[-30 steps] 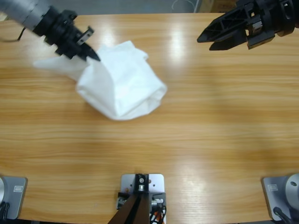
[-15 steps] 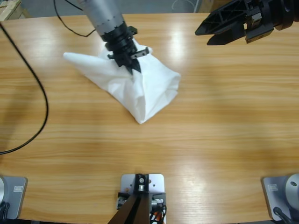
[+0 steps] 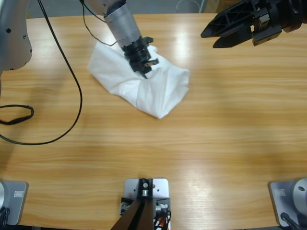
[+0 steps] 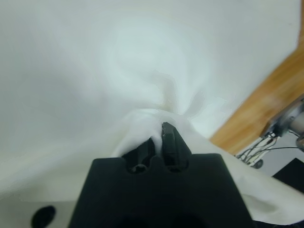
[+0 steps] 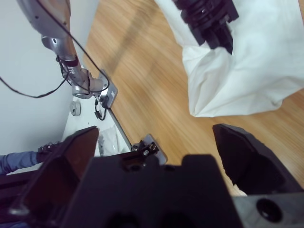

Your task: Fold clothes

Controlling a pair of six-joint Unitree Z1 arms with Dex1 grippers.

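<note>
The white T-shirt (image 3: 144,86) lies bunched in a rumpled heap on the table, a fold at its top pinched between the left gripper's (image 3: 147,68) fingers (image 4: 173,140), cloth spilling out below and to both sides of them.

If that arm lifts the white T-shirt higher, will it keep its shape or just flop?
Probably flop: the white T-shirt lies bunched in soft folds, and cloth puckers where the left gripper pinches it. It likely weighs little, since one small pinch seems to gather much of it. On the smooth wooden table it would probably slide, not roll.
</note>
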